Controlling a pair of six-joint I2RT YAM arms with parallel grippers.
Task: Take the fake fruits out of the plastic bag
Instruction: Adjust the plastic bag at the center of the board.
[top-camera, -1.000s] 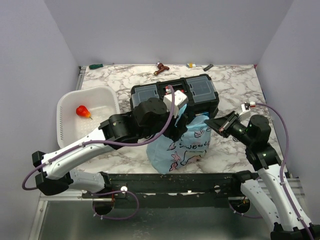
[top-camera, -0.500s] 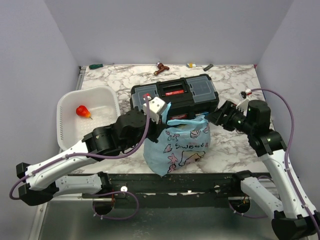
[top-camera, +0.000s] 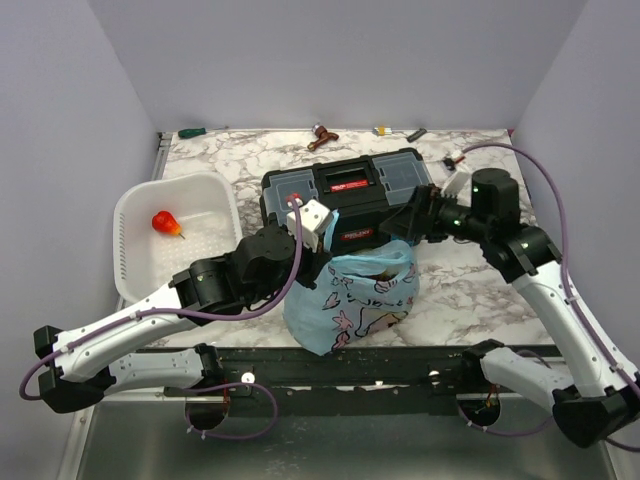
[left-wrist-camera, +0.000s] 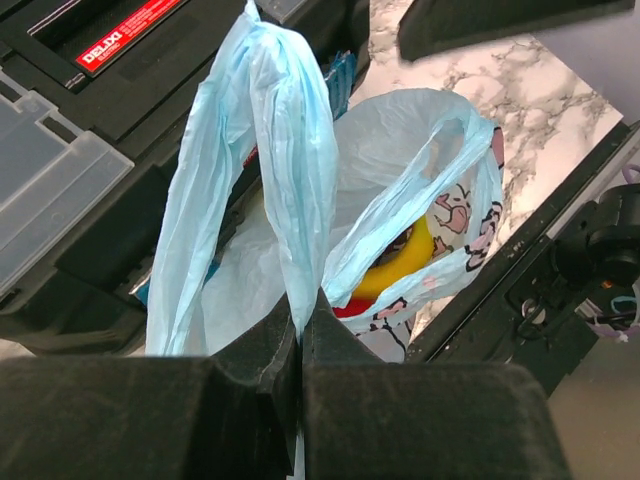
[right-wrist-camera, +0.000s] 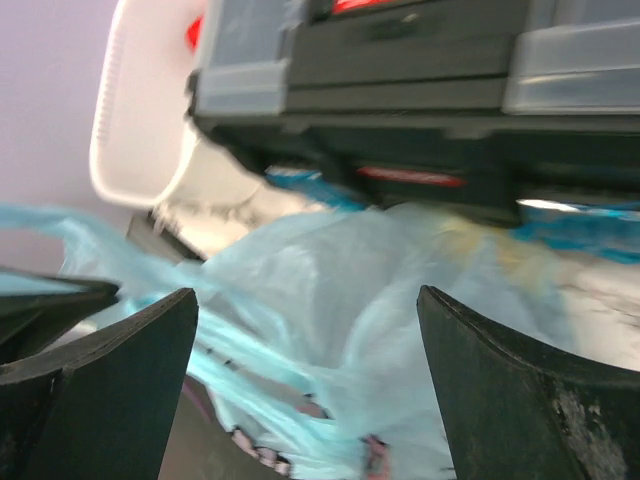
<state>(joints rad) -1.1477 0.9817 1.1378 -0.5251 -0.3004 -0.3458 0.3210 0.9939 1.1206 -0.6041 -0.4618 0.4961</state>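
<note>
Right, one plastic bag (top-camera: 355, 290) sits on the desk (top-camera: 470, 290) between my two arms, just in front of the single black toolbox (top-camera: 345, 188) and touching its near face. It is thin, light-blue and translucent, crumpled, with a pink-and-white cartoon print on the side facing me, and its mouth gapes upward. It has two loop handles. The first handle (left-wrist-camera: 270, 150) is drawn taut, and the second handle (left-wrist-camera: 440, 190) hangs slack in an open loop over the mouth. Through that mouth I count two fake fruits: a glossy yellow one (left-wrist-camera: 400, 262) and, under it, a sliver of red (left-wrist-camera: 350, 308). Anything more is hidden by the film.

My left fingers (left-wrist-camera: 300, 340) are pressed fully together, with the taut handle pinched in the seam between them at the bag's left rim. My right fingers (top-camera: 408, 222) are spread wide and hold nothing. They hover at the bag's upper right edge, close to the toolbox front. In the blurred right wrist view the blue film fills the gap between them, but I cannot tell whether they touch it.

Further out, one white slotted basket (top-camera: 130, 215) stands on the left of the desk, well apart from the bag, with one small red fruit (top-camera: 166, 224) inside. Along the far edge I count four small items, a green-handled screwdriver (top-camera: 195, 131) among them.
</note>
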